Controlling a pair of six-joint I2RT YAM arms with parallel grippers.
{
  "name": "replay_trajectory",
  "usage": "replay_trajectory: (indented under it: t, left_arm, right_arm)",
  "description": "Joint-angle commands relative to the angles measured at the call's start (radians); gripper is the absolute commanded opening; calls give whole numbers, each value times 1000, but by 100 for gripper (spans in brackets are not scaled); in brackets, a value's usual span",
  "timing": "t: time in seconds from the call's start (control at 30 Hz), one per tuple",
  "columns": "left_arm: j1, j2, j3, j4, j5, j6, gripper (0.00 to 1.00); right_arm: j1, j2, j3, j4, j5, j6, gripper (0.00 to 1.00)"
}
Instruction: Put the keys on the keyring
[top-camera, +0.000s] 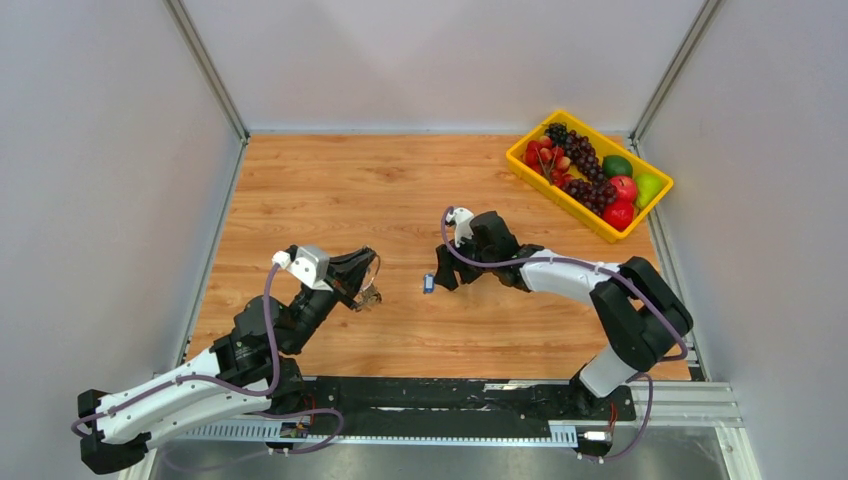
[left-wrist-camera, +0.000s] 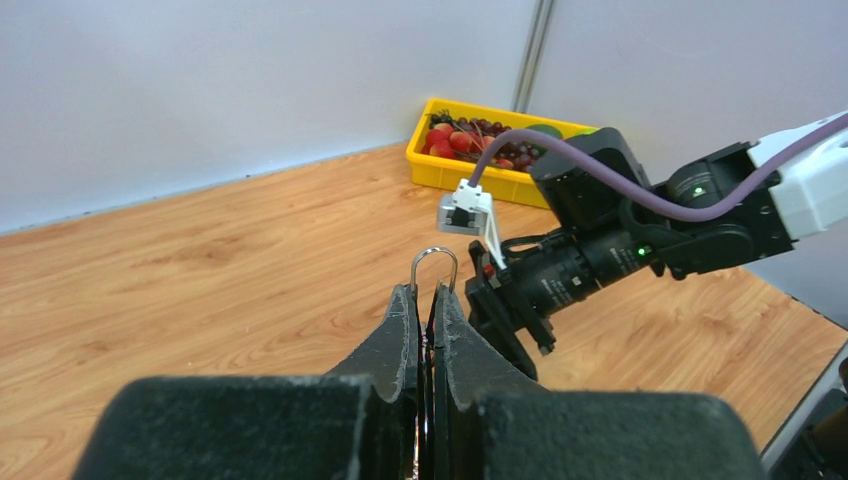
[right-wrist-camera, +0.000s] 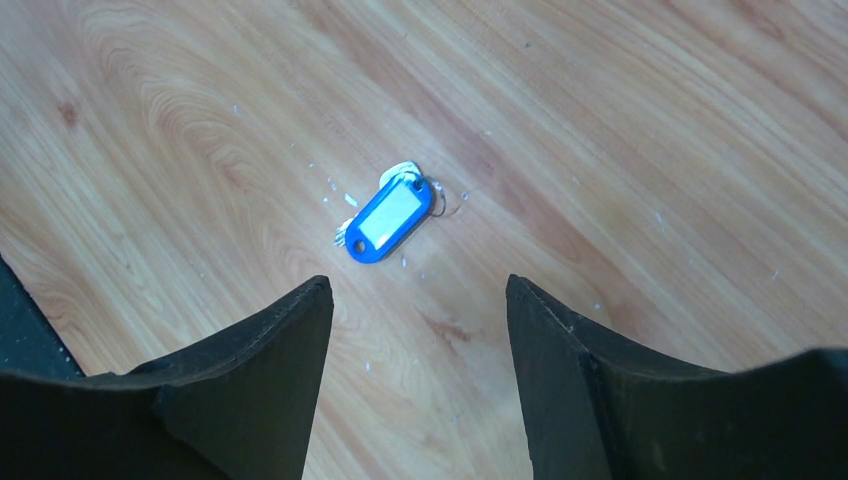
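My left gripper (top-camera: 362, 278) is shut on the keyring (left-wrist-camera: 435, 262), a thin silver wire loop whose top pokes out above the closed fingertips (left-wrist-camera: 405, 300). In the top view the loop (top-camera: 375, 268) shows at the gripper's tip, with a small dark cluster (top-camera: 369, 297) just below it that is too small to make out. A key with a blue plastic tag (right-wrist-camera: 390, 218) lies flat on the wooden table (right-wrist-camera: 650, 120). My right gripper (right-wrist-camera: 420, 285) is open and empty, hovering just above and short of it. The tag shows in the top view (top-camera: 429, 283) beside the right gripper (top-camera: 443, 276).
A yellow tray (top-camera: 525, 165) of grapes, apples and other fruit stands at the back right, and shows in the left wrist view (left-wrist-camera: 425, 160). Grey walls enclose the table on three sides. The two grippers face each other mid-table, a short gap apart.
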Motion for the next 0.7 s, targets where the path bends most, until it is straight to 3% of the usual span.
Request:
replay_trajectory:
  t: [0.0, 0.4, 0.67]
  left_arm:
    - [1, -9, 13, 32, 26, -20, 0]
    - [1, -5, 7, 39, 29, -21, 0]
    - [1, -5, -2, 45, 22, -18, 0]
  right_arm:
    - [-25, 58, 26, 173, -80, -4, 67]
    - [-34, 217, 98, 195, -135, -2, 60]
    - [-34, 246, 96, 194, -158, 3, 50]
